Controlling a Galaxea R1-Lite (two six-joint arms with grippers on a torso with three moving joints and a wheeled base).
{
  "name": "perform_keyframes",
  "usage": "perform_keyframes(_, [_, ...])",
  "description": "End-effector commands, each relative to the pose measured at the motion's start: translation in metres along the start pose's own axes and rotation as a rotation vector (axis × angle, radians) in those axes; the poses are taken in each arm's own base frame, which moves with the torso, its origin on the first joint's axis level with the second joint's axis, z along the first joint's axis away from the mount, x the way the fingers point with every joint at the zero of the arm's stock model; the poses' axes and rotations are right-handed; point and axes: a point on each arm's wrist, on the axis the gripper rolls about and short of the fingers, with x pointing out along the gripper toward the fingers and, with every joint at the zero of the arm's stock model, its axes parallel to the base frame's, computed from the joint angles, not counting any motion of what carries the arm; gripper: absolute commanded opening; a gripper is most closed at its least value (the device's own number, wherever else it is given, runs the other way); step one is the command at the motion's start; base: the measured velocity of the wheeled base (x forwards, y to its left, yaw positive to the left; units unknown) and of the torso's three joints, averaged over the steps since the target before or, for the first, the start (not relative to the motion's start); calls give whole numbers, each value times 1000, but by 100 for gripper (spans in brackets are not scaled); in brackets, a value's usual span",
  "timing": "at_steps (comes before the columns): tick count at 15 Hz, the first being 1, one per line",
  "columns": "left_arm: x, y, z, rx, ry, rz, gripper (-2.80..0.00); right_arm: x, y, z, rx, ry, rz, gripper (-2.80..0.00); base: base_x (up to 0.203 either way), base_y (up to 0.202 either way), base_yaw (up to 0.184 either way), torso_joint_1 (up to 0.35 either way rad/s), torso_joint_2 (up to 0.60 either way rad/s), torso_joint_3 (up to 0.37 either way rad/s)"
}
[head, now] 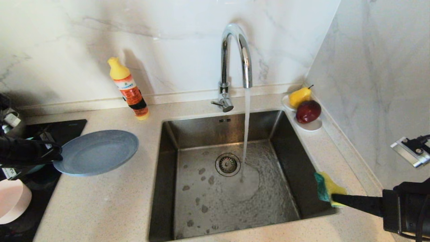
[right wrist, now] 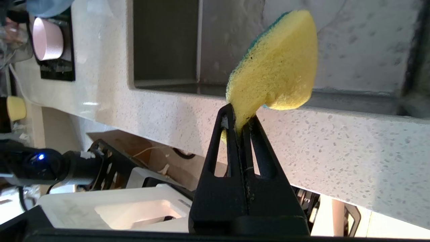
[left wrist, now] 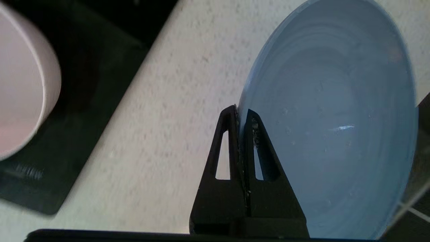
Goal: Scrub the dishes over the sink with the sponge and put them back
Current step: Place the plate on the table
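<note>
Plate and sponge held beside the running sink (head: 174,158)
Left gripper (left wrist: 241,116) pinches the grey-blue plate (head: 97,153) rim above the counter; right gripper (right wrist: 239,125) squeezes the yellow-green sponge (head: 327,188), seemingly over the sink's right edge

i log a speckled beige countertop (head: 111,201) with a steel sink (head: 168,188) set centre frame; on it an orange bottle (head: 129,89) upper left, a white fruit dish (head: 310,125) upper right, a black cooktop (head: 47,183) left.
</note>
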Motion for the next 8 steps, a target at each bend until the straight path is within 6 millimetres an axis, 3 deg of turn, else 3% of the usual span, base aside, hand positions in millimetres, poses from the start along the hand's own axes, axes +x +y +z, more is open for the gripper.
perform_keyframes(1, [15, 9, 1, -13, 13, -1, -280, 4, -1, 1, 7, 14, 0, -280, 0, 0, 0, 0, 0, 0])
perform_keyframes(7, [38, 18, -8, 3, 35, 6, -280, 5, -1, 1, 4, 3, 5, -280, 0, 0, 0, 0, 0, 0])
perform_keyframes(8, [37, 17, -7, 5, 29, 2, -235, 4, -1, 1, 4, 2, 6, -280, 0, 0, 0, 0, 0, 0])
